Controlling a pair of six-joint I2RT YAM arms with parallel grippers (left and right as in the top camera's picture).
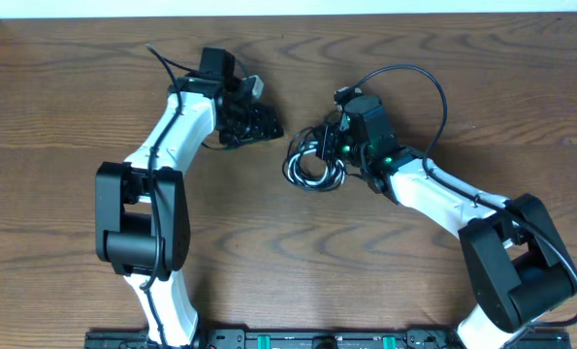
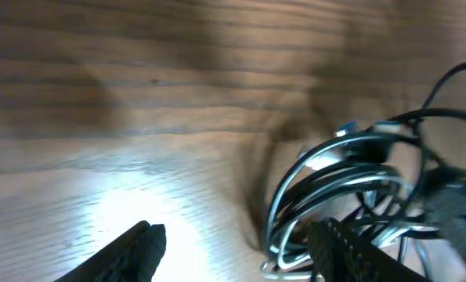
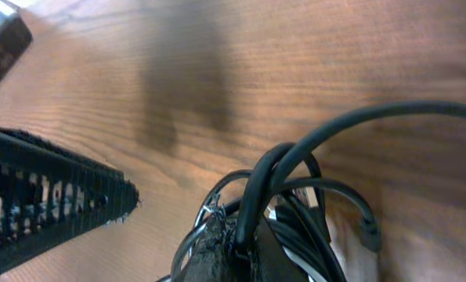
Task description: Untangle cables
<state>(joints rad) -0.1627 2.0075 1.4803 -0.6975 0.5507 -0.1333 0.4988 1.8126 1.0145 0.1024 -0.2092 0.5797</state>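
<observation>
The cables (image 1: 312,167) lie as a tangled bundle of black and white loops at the table's middle. My right gripper (image 1: 330,145) sits on the bundle's right edge. In the right wrist view it (image 3: 240,249) is shut, pinching black strands of the cables (image 3: 295,176) that arch up out of the jaws. My left gripper (image 1: 265,126) hovers a little to the left of the bundle. In the left wrist view it (image 2: 244,239) stands open with bare wood between its fingers (image 2: 142,247), and the cables (image 2: 338,176) lie just past the right finger.
A thick black wire (image 1: 439,97) loops up and over from the right wrist to its arm. The wooden table (image 1: 288,271) spreads all round. A left-arm finger (image 3: 56,205) shows close beside the bundle in the right wrist view.
</observation>
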